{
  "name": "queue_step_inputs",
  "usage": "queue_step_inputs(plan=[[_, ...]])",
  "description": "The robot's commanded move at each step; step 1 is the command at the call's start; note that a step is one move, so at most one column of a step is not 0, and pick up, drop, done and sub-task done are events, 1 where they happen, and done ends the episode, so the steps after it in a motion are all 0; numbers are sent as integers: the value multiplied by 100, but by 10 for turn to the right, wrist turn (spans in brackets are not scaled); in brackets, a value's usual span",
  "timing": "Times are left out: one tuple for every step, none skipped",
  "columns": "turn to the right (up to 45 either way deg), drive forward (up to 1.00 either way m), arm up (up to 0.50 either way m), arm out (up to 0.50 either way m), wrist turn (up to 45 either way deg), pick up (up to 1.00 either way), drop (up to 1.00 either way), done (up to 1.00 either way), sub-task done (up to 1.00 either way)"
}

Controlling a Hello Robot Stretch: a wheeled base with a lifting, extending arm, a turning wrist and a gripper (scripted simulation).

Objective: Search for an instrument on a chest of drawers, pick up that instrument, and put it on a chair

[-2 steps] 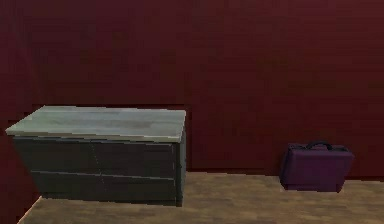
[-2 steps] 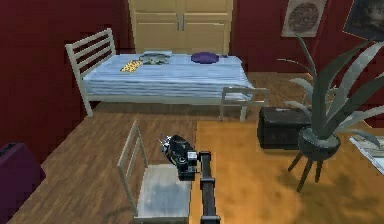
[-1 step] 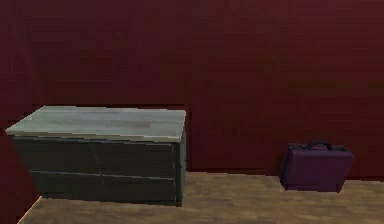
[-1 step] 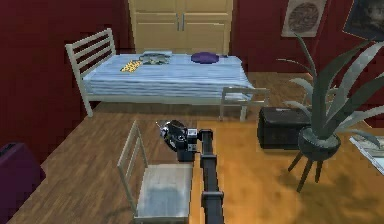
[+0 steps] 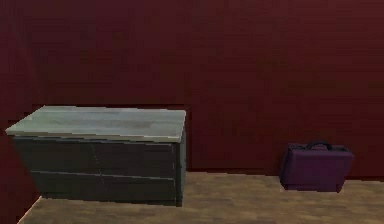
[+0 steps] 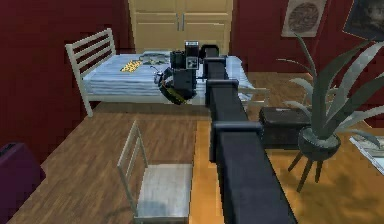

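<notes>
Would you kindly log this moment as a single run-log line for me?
ahead: chest of drawers, briefcase on floor | gripper: before bed, load unclear | chair: beside arm

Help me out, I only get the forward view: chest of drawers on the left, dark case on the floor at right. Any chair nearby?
Observer: Yes. The arm side view shows a pale chair on the wood floor, left of the arm.
Operator: Anything held yet?
Observer: Cannot tell. The gripper has a bed right behind it.
Operator: Anything lying there?
Observer: A small yellow thing on the blue cover, near the white headboard.
</notes>
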Motion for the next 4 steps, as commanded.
queue_step_inputs(plan=[[0, 0, 0, 0, -450, 0, 0, 0, 0], [0, 0, 0, 0, -450, 0, 0, 0, 0], [0, 0, 0, 0, -360, 0, 0, 0, 0], [0, 0, 0, -42, 0, 0, 0, 0, 0]])
